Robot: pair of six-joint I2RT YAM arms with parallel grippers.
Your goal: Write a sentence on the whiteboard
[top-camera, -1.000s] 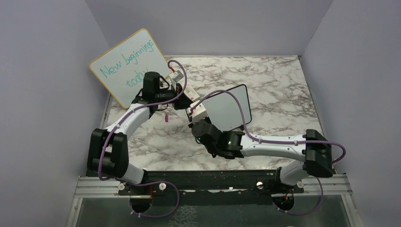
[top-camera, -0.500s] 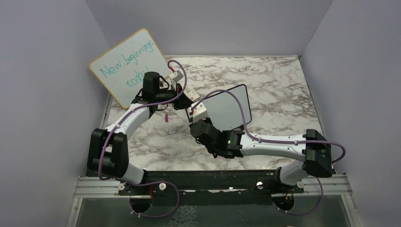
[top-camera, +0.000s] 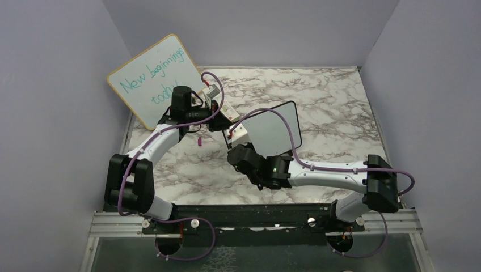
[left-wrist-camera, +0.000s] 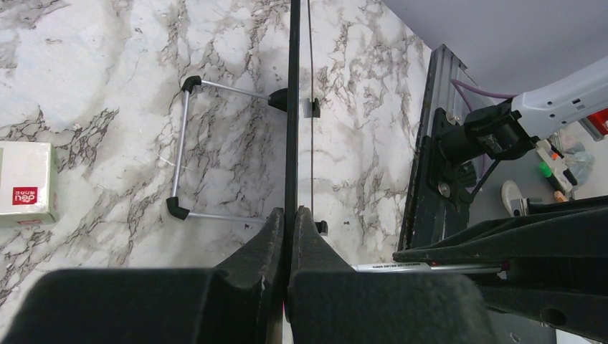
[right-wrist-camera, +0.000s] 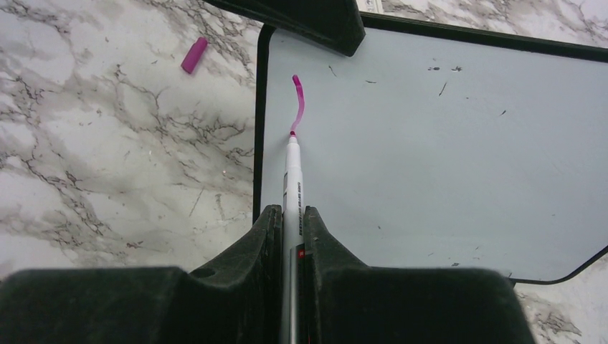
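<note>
Two pincers are closed on things. The right gripper (right-wrist-camera: 290, 211) pinches a marker (right-wrist-camera: 292, 179), whose tip, just ahead of its fingers, touches the whiteboard (right-wrist-camera: 444, 158) at the near end of one short pink stroke (right-wrist-camera: 297, 104). The left gripper (left-wrist-camera: 288, 215) clamps the whiteboard's thin edge. A pink cap (right-wrist-camera: 193, 55) lies on the marble table (right-wrist-camera: 107, 179), ahead-left of the right gripper.

A board (top-camera: 154, 79) with teal writing leans at the back-left of the tabletop (top-camera: 334, 96); a pink cap (top-camera: 201, 141), probably a marker's, lies nearby.
</note>
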